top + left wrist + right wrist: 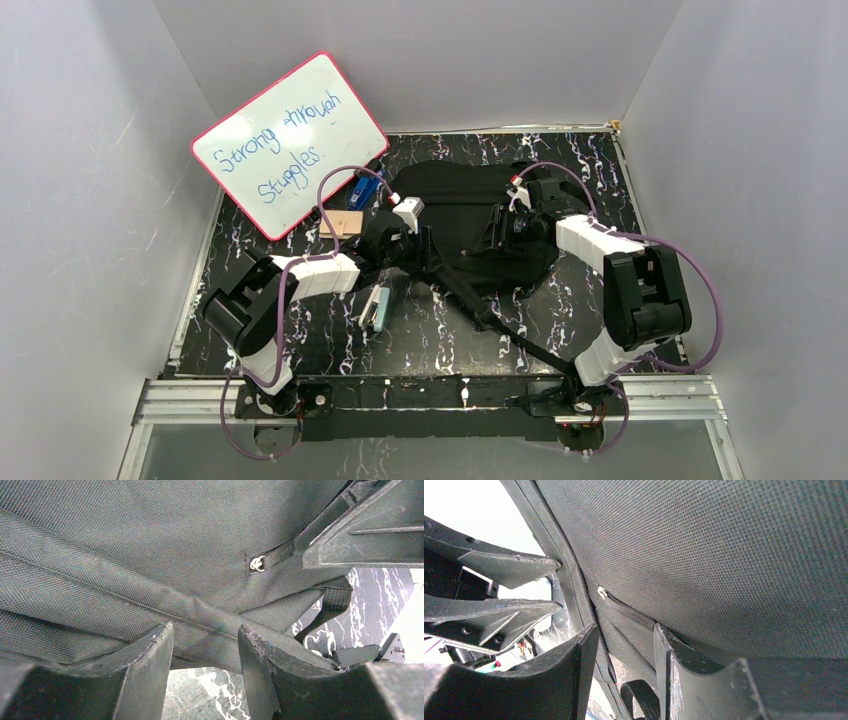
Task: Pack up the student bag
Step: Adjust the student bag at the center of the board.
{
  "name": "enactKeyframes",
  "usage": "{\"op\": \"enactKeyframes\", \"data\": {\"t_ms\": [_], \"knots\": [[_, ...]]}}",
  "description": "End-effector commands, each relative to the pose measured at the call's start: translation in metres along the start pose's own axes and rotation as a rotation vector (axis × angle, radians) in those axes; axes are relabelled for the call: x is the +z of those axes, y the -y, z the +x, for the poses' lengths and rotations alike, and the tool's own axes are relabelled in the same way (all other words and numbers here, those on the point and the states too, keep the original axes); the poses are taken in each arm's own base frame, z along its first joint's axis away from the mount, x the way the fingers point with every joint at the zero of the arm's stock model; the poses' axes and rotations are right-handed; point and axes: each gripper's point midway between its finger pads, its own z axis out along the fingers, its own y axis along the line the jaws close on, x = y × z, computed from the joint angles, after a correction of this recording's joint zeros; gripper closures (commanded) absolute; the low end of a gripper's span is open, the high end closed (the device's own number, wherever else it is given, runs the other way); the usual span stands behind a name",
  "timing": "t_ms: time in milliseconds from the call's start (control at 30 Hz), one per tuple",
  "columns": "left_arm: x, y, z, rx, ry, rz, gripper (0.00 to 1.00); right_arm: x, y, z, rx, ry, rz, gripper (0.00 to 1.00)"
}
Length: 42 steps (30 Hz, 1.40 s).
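Black woven fabric: the student bag (465, 205) lies crumpled mid-bench, toward the far side, with one long strap (505, 328) trailing back to your right arm's base. Your left pincer (205, 630) is half-closed on the bag's lower hem, and the marbled bench (440, 335) shows beneath. Your right pincer (624, 630) straddles a seamed fold on the bag's right side; you cannot tell whether it grips. A pink-edged whiteboard (290, 140) leans far left, and a tan block (342, 222) lies near the bag.
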Motion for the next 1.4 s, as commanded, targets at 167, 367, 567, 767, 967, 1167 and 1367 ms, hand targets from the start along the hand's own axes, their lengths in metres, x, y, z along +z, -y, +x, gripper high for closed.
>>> {"op": "enactKeyframes", "data": {"t_ms": [167, 367, 567, 767, 967, 1167, 1367], "knots": [[-0.003, -0.011, 0.024, 0.001, -0.084, -0.051, 0.52, 0.012, -0.003, -0.006, -0.006, 0.006, -0.054, 0.51], [-0.004, -0.012, 0.025, -0.001, -0.083, -0.052, 0.52, 0.016, 0.001, -0.005, -0.001, -0.001, -0.050, 0.59], [-0.004, -0.011, 0.024, 0.000, -0.083, -0.050, 0.52, 0.020, 0.001, -0.005, 0.008, -0.005, -0.065, 0.67], [-0.004, -0.010, 0.022, 0.002, -0.083, -0.051, 0.52, 0.022, 0.000, -0.008, 0.009, 0.001, -0.073, 0.70], [-0.005, -0.011, 0.023, -0.002, -0.082, -0.053, 0.53, 0.017, -0.004, -0.012, -0.005, 0.020, -0.079, 0.78], [-0.005, -0.010, 0.024, -0.004, -0.084, -0.052, 0.53, 0.016, -0.009, -0.013, -0.010, 0.024, -0.099, 0.89], [-0.007, -0.013, 0.026, -0.007, -0.080, -0.061, 0.53, 0.007, -0.013, -0.017, -0.030, 0.054, -0.087, 1.00]]}}
